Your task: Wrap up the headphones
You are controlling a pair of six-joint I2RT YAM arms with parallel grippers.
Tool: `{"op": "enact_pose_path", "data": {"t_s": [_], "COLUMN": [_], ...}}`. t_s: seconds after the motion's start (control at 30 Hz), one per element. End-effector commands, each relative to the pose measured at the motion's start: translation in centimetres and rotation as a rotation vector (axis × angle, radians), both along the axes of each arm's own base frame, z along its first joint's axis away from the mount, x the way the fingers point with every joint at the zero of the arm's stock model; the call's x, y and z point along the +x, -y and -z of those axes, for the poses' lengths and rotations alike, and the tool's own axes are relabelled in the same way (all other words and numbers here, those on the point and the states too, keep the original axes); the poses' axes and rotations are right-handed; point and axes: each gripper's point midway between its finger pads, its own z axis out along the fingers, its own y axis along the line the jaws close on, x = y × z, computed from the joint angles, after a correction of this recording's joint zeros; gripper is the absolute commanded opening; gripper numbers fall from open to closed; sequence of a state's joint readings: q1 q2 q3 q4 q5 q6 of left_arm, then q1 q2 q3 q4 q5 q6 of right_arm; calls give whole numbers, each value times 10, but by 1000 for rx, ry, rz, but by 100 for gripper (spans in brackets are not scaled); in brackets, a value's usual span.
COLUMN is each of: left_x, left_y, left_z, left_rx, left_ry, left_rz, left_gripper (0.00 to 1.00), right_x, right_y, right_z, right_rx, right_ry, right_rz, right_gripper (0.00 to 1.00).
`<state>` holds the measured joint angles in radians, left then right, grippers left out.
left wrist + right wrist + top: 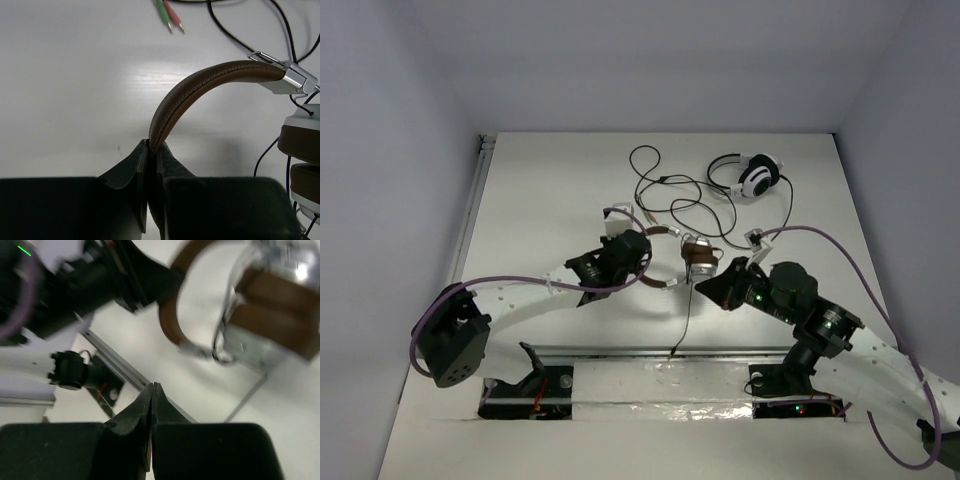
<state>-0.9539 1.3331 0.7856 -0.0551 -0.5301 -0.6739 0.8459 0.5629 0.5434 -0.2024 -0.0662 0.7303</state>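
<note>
The headphones (pixel 698 262), with brown headband, brown ear pads and silver cups, sit at the middle of the table. My left gripper (pixel 638 262) is shut on the brown headband (pixel 210 80) near its middle, and the two stacked ear cups (pixel 302 145) hang at the right edge of the left wrist view. Their thin black cable (pixel 682 315) runs from the cups toward the near edge. My right gripper (pixel 708 288) is shut with nothing between its fingers, just right of and below the cups (pixel 280 310). Its fingertips (pixel 150 392) meet above bare table.
White-and-black headphones (pixel 750 178) lie at the back right, their black cable (pixel 660 185) looping across the back middle. Green and red plugs (pixel 170 15) lie beyond the headband. A metal rail (pixel 670 352) runs along the near edge between the arm bases.
</note>
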Motion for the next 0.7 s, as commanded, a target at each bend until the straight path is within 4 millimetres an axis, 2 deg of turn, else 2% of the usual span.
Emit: {"op": "enact_pose_path", "data": {"t_s": [0.0,0.07,0.1,0.13,0.2,0.23,0.27,0.37,0.4,0.47,0.5,0.67], "left_x": [42,52,57,63,68,69,72,76,76,76,76,75], "left_y": [19,21,21,20,21,22,20,19,18,18,18,19], "left_z": [-57,-62,-65,-62,-58,-57,-55,-57,-57,-59,-58,-56], "left_rx": [-144,-155,-160,-154,-152,-150,-152,-157,-157,-153,-152,-152], "left_ry": [141,154,164,161,159,157,154,161,163,168,167,164], "left_rz": [-24,-33,-36,-45,-48,-46,-51,-59,-58,-56,-56,-50], "left_gripper": [0,0,0,0,0,0,0,0,0,0,0,0], "right_x": [-6,1,2,2,13,16,23,36,36,46,47,64], "right_y": [3,8,7,7,9,9,12,16,21,29,32,37], "right_z": [29,38,38,49,56,63,77,96,115,121,132,140], "right_rx": [-61,-72,-57,-64,-42,-42,-42,10,8,34,30,7], "right_ry": [-65,-78,-89,-110,-135,-152,-169,-225,-270,-268,-295,-297], "right_rz": [-1,47,57,66,139,163,214,319,361,446,474,577], "right_gripper": [1,6,14,21,39,42,43,46,47,50,51,53]}}
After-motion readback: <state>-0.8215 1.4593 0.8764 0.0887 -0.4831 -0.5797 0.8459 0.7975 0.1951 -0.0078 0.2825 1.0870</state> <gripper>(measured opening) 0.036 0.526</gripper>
